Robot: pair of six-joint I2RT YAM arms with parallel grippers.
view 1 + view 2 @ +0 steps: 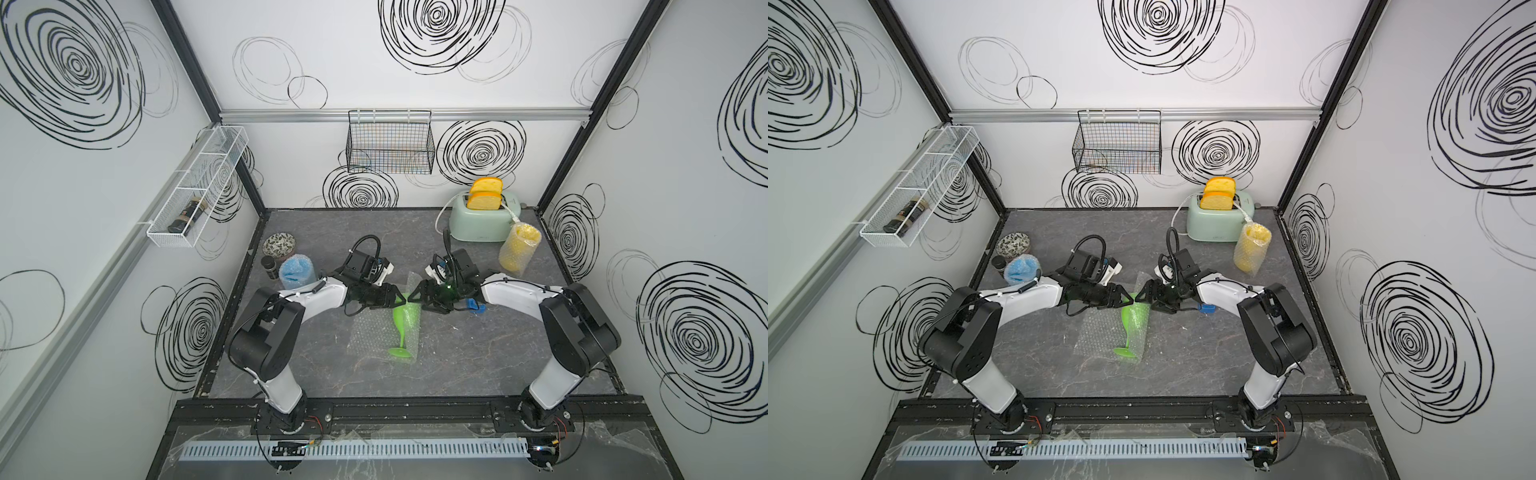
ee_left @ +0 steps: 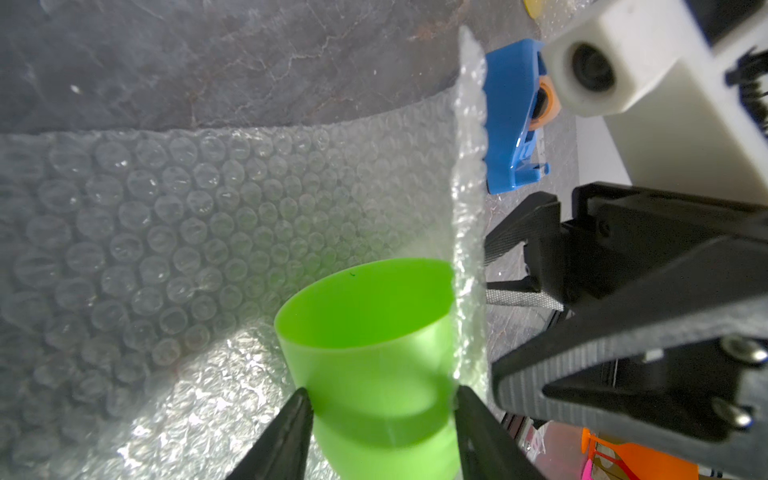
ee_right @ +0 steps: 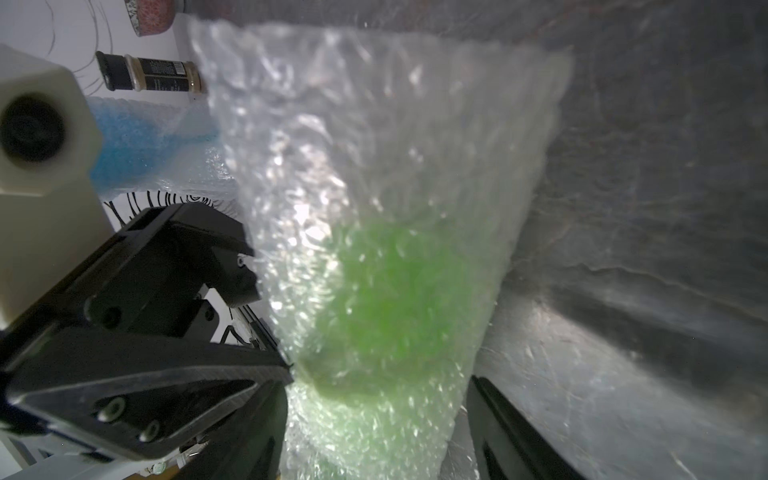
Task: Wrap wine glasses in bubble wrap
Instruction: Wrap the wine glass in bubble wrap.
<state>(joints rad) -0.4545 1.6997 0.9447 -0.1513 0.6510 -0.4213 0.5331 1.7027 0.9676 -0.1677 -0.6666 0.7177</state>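
Lying dead centre, green goblet (image 1: pixel 397 328) on bubble wrap (image 1: pixel 370 332), foot toward 6 o'clock. Left gripper (image 2: pixel 382 390) clamps cup; right gripper (image 3: pixel 374 388) gapes wide, flanking wrap flap. 2 o'clock: toaster (image 1: pixel 478 226) holding bread slices (image 1: pixel 484 195). 10 o'clock: wall rack (image 1: pixel 208 166) holding dark bottle (image 1: pixel 186 215).

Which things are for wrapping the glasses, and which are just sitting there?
For the job: green glass, bubble wrap, wrapped blue glass, wrapped yellow glass.
Just lying about: toaster, bowl, spice jar, wire basket.
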